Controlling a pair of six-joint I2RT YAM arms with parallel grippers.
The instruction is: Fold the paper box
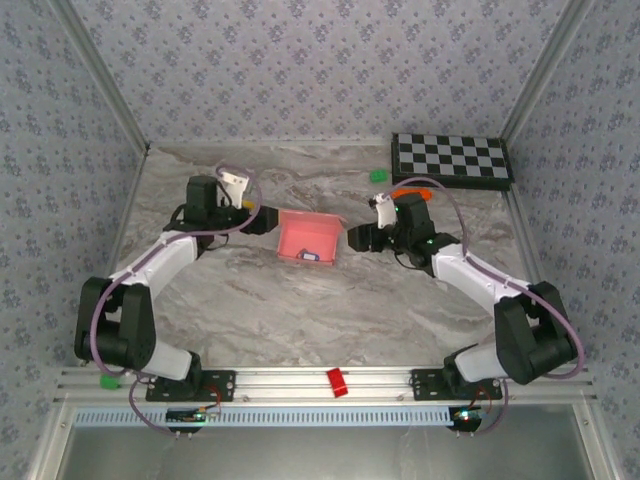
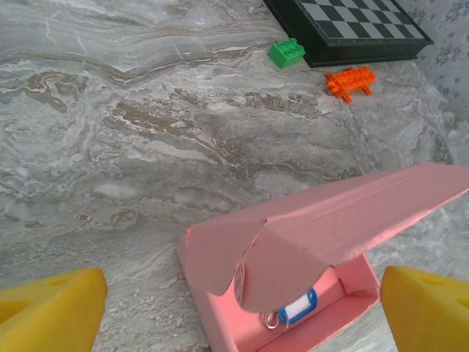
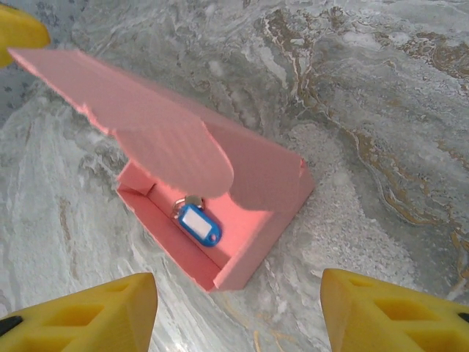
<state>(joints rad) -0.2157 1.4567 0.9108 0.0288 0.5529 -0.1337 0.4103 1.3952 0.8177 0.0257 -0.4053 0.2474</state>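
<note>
Top view, paper box (image 1: 308, 238): open, mid-way across the marble table (image 1: 300, 310), between the two arms.
Top view, left gripper (image 1: 265, 218) and right gripper (image 1: 355, 238): one just beside each box end, neither gripping it.
Left wrist, fingertips (image 2: 51, 308): wide apart; the lid (image 2: 344, 213) hangs tilted over the tray, unsupported.
Left wrist, hazard: springy card may swing the lid back open.
Right wrist, fingertips (image 3: 88, 315): wide apart; blue key tag (image 3: 199, 224) lies in the tray.
Right wrist, hazard: the rounded ear flap (image 3: 183, 158) may land outside the wall, or a push may slide the light box.
</note>
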